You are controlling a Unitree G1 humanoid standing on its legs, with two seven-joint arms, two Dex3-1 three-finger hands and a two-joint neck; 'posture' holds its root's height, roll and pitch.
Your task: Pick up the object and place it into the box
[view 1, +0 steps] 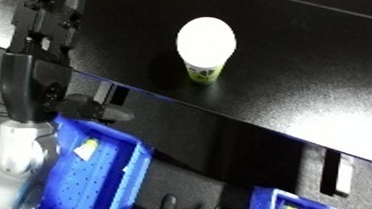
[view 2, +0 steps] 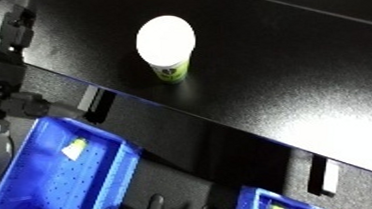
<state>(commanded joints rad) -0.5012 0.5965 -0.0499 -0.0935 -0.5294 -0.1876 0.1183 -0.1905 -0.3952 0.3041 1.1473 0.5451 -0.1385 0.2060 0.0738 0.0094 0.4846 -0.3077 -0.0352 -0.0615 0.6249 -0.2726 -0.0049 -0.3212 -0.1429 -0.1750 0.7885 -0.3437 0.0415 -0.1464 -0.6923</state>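
My left hand [view 1: 44, 42] looks like matt black plastic, and the forearm below it is smooth white and silver. The cup [view 1: 205, 45] has a bright white lid, smooth and glossy, over a green printed side. The table [view 1: 308, 72] is dark with a soft sheen. The blue bin [view 2: 60, 173] is perforated plastic.

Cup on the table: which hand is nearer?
Left. The left hand is raised at the table's left edge, apart from the cup, not touching it. The right hand shows in neither view.
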